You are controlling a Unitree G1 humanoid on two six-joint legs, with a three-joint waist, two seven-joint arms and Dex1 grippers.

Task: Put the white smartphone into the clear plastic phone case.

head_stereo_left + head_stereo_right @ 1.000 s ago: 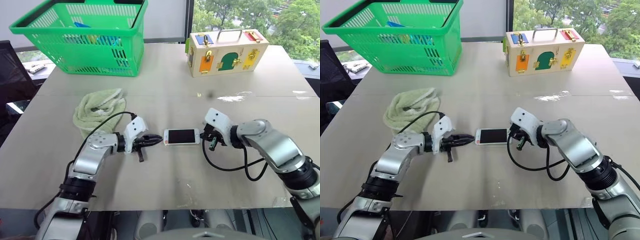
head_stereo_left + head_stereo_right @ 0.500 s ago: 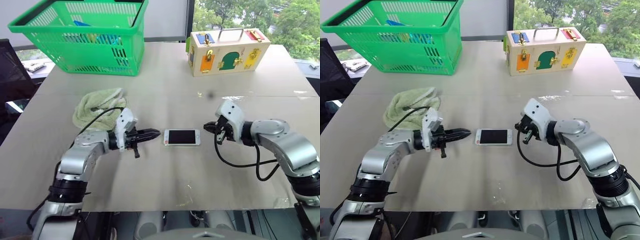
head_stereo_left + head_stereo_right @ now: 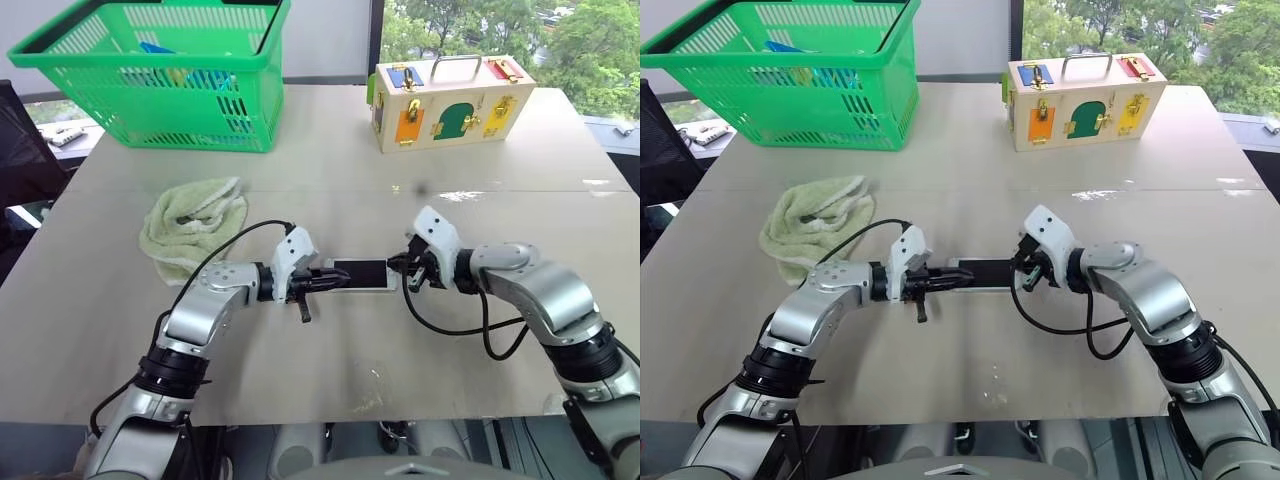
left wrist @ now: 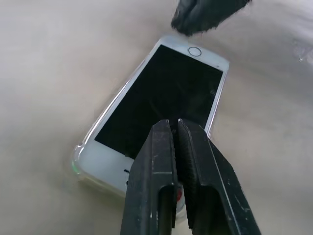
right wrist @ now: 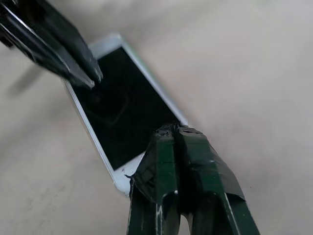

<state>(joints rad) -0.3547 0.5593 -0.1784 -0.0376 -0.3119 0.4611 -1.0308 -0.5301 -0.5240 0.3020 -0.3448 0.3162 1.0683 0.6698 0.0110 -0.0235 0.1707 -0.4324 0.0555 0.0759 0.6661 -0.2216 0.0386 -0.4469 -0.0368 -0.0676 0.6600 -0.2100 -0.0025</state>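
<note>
Two closed black tools hover at the flat, glossy white smartphone (image 3: 360,273).

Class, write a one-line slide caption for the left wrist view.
Shut left hand over the white smartphone seated in its clear plastic phone case.

phone (image 3: 361,272) mid-table (image 3: 300,370) – towel (image 3: 195,220) left, basket (image 3: 160,75) behind

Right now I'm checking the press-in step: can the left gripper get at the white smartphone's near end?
Probably yes. The left gripper, shut, already sits over one end of the white smartphone, nothing lying between them. The right gripper, also shut, is at the opposite end, out of its way.
</note>
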